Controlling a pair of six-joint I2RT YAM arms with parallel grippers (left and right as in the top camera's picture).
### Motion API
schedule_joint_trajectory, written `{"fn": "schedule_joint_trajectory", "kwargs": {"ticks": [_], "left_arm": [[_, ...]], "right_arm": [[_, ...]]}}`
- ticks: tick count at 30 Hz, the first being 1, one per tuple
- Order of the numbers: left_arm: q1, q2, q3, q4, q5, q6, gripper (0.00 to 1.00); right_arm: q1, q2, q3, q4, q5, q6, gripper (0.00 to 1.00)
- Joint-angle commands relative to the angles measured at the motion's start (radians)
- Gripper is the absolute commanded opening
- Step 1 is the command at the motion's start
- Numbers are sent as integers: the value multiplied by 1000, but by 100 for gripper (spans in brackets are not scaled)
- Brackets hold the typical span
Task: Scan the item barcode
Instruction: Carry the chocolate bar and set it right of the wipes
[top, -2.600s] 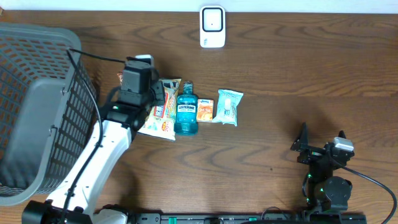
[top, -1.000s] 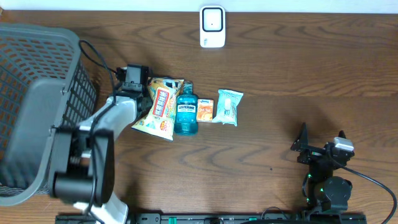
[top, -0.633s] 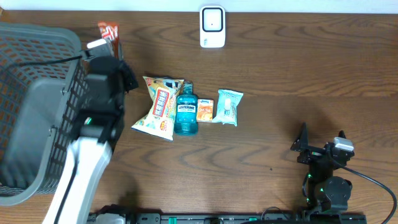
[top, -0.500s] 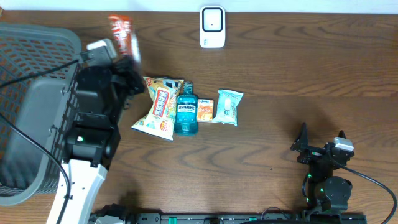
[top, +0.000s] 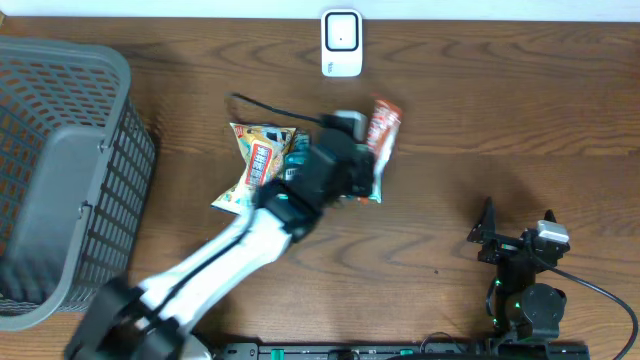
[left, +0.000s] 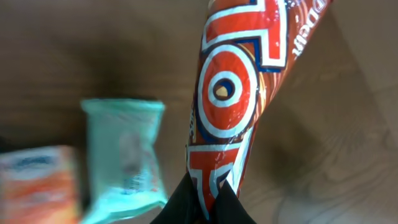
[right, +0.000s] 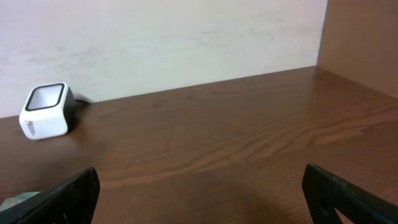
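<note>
Black and parked at the near edge of the table (top: 480, 120), the right gripper (right: 208, 193) stands spread wide, holding nothing. Mid-table, the left gripper (left: 208, 202) is pressed tight on the lower end of the red snack bar (left: 233, 93), which hangs in the air just beside a teal pack (left: 124, 155). At the far edge sits the white scanner (top: 341, 42), well apart from the bar. This looks like the carry step. Next, the bar is to be set down on the table beside the teal pack, its barcode not visible here.

Mock shop checkout (barcode scanner (top: 341, 42), basket (top: 112, 190))
</note>
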Motion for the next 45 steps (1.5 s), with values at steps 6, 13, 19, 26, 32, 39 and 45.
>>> {"fn": "schedule_joint_trajectory", "kwargs": {"ticks": [6, 13, 19, 26, 32, 39, 45], "left_arm": [[-129, 216, 16, 217, -43, -114, 8], [-158, 301, 16, 268, -257, -341, 8], [-158, 365, 16, 335, -285, -341, 12], [-158, 393, 22, 343, -271, -325, 34], [-157, 348, 87, 269, -192, -112, 96], [-137, 196, 189, 16, -373, 100, 100], [-94, 26, 203, -18, -504, 305, 98]], "right_arm": [[8, -4, -2, -2, -3, -13, 99], [8, -4, -2, -2, -3, -13, 99], [8, -4, -2, -2, -3, -13, 99], [8, -4, -2, -3, -3, -13, 99], [8, -4, -2, -2, -3, -13, 99], [8, -4, -2, -2, -3, -13, 99], [8, -4, -2, -2, -3, -14, 99]]}}
